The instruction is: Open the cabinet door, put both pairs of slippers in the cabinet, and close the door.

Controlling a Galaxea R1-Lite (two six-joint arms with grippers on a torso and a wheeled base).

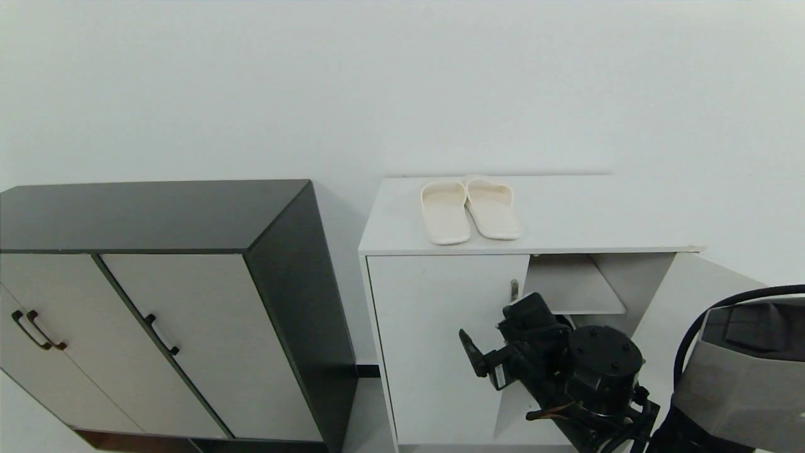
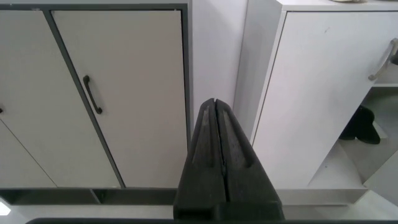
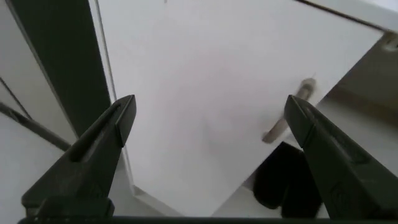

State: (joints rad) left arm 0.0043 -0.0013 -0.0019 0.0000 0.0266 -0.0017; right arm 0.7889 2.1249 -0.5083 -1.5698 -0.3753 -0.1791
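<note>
1. Our right end effector has its fingers spread wide and grips nothing. It sits low in front of the white cabinet, facing the closed left door.
2. The slim metal handle on that door's inner edge appears between the spread fingers, nearer one finger than the other. We see no contact with it.
3. Our left end effector has its fingers pressed flat together, with nothing between them. It points at the gap between the two cabinets.
4. The right door stands swung open, and a shelf shows inside the open compartment.
5. A dark item rests on the compartment's floor below the shelf. It is a pair of slippers.
6. The cream slippers lie side by side on the white cabinet's top, soles down, near its back edge.
7. Beside the white cabinet, on the robot's left, stands a dark cabinet with pale doors, all shut.
</note>
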